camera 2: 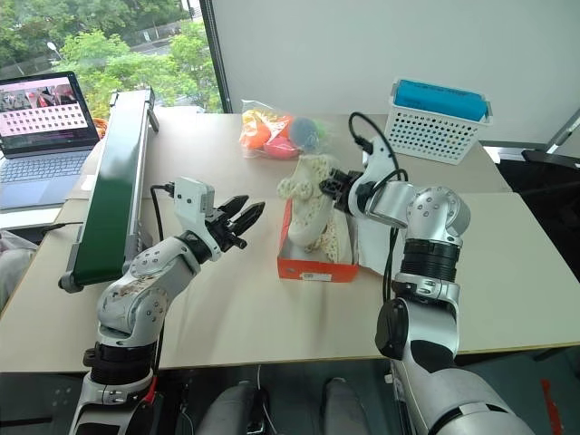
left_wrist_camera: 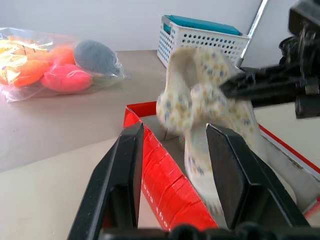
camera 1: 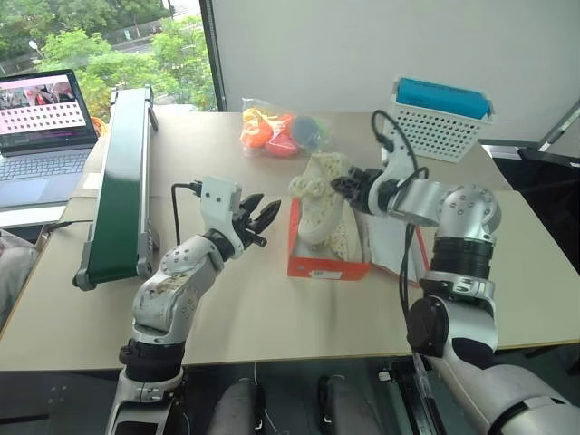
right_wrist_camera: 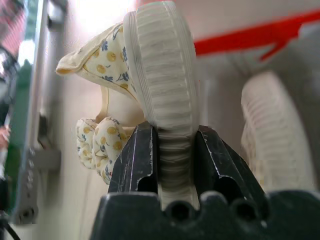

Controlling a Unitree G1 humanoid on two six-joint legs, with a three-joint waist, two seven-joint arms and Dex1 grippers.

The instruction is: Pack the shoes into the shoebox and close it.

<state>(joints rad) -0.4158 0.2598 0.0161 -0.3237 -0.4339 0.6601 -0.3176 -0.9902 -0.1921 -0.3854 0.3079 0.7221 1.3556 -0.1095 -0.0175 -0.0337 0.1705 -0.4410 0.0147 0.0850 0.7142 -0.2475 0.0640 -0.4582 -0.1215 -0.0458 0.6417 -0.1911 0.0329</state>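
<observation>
Above the open shoebox (camera 1: 313,265), the right gripper (right_wrist_camera: 172,150) is clamped on the ribbed sole edge of one cream, flower-printed shoe (camera 1: 317,181), which hangs just over the box's far end with its long axis tilted, roughly along the length of the box and pointing down into it. The second shoe (camera 1: 337,231) already lies inside, sole up beside the held one in the right wrist view. So the move to come looks like a short lowering and release: the box floor lies directly beneath the gripper, and the right arm is plainly the nearer, being the one that carries the load. The left gripper (camera 1: 257,218) hovers just beside the box's left wall, fingers (left_wrist_camera: 127,175) parted at a middling width and holding nothing. The box lid is hard to make out behind the right arm; only a pale sheet and a red edge show there. How much free floor remains beside the lying shoe cannot be judged. A bag of toys (camera 1: 276,131), a white basket (camera 1: 439,127) and a green conveyor (camera 1: 118,181) stand well apart.
</observation>
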